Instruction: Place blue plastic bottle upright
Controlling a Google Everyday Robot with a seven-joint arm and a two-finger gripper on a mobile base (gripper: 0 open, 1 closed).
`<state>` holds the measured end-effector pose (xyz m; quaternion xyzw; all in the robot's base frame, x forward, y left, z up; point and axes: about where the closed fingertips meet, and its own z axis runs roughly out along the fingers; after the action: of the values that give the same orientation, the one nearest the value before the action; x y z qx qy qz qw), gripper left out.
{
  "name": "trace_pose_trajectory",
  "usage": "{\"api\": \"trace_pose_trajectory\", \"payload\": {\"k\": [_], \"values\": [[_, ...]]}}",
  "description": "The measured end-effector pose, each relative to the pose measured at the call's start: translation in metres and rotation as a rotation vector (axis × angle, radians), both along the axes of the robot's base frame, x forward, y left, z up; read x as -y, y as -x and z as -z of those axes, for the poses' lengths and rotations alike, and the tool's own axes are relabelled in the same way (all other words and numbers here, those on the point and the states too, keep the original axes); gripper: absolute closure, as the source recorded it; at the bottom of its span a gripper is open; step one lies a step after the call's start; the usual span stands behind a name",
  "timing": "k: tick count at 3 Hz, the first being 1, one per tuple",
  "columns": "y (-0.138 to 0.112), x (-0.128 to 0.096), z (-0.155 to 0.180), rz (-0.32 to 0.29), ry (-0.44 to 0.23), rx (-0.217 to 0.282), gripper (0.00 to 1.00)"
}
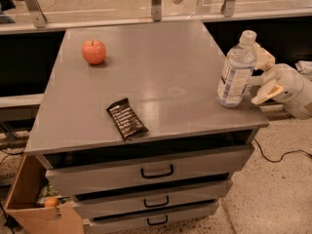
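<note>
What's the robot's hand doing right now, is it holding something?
Gripper: open, holding nothing, just to the right of the upright clear bluish plastic bottle with a white cap.

Nothing legible: the blue plastic bottle (237,57) label (228,80) and snack bar wrapper (126,119) bear print, seemingly lettering; gripper (260,77) just right of it.

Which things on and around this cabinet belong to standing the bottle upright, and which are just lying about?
Belongs to the job: bottle, standing near the cabinet's right edge; pincer, open, just right of it.
Just lying about: apple, back left; snack bar, front; cardboard box, on the floor at left.
</note>
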<state>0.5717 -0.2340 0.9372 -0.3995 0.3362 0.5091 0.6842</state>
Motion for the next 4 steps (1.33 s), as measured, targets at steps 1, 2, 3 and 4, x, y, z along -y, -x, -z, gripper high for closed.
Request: {"api": "trace_pose_trajectory", "payload": {"k": [1,2,3,4], "values": [[0.002,0.005,-0.008,0.006,0.014,0.004,0.00],[0.006,0.015,-0.018,0.018,0.038,0.006,0.00],[0.017,0.032,-0.032,0.044,0.080,0.002,0.00],[0.036,0.057,-0.050,0.085,0.165,-0.027,0.00]]}}
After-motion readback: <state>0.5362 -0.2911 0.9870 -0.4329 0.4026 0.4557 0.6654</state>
